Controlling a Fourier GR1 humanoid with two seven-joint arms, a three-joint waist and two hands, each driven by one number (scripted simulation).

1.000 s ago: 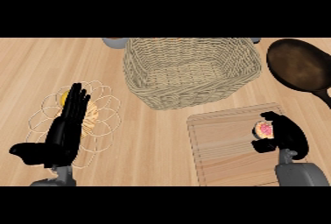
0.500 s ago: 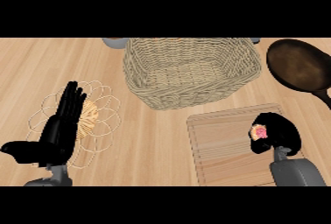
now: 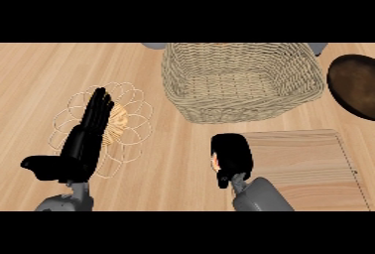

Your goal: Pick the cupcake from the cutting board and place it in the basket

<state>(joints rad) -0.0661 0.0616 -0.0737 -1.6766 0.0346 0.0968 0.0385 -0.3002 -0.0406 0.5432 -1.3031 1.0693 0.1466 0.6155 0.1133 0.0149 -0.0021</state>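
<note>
Two black hands show low in the frame. The right hand (image 3: 233,158) is curled round the small pink cupcake (image 3: 213,159), just left of the pale wooden cutting board (image 3: 307,163) at lower right. Next, I think, it must carry up to the bumpy woven straw basket (image 3: 242,79) at the top. The left hand (image 3: 77,144) rests open over a thin wire flower-shaped trivet (image 3: 135,124).
</note>
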